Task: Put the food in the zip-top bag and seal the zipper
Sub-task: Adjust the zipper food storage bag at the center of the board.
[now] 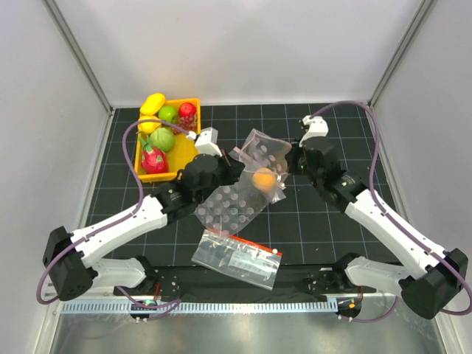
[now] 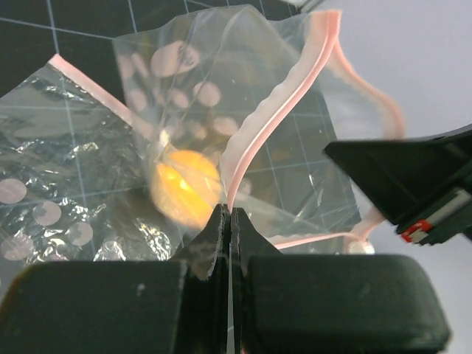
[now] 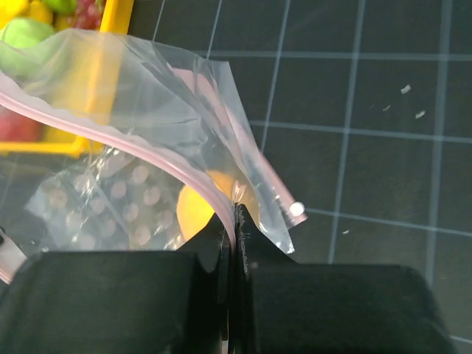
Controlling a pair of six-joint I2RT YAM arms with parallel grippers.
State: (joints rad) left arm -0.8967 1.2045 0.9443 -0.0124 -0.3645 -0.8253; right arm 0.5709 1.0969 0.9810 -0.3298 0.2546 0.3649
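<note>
White walls enclose a black gridded mat [image 1: 310, 221], where a yellow tray [image 1: 188, 101] at the far left holds most of the food. At the centre, between the two arms, the zip-top bag [image 1: 259, 151] is held up partly over another dotted bag [image 1: 232, 210], and a printed bag [image 1: 240, 258] lies nearer the bases. The zip-top bag is thin, limp film. It looks almost weightless, slippery and ready to crumple or fold shut, so it probably handles best when taken by the stiffer zipper [image 2: 284, 103] lip rather than the loose wall, one side per gripper to keep the mouth wide. An orange peach [image 1: 263, 179] shows through the film, apparently inside and sagging it. Being glossy and round, it would likely roll if the bag tips. The left gripper [image 2: 230, 214] has its fingers pressed together on the bag's edge right beside the pink strip. The right gripper [image 3: 234, 210] likewise pinches the lip, with no gap showing between either pair.
</note>
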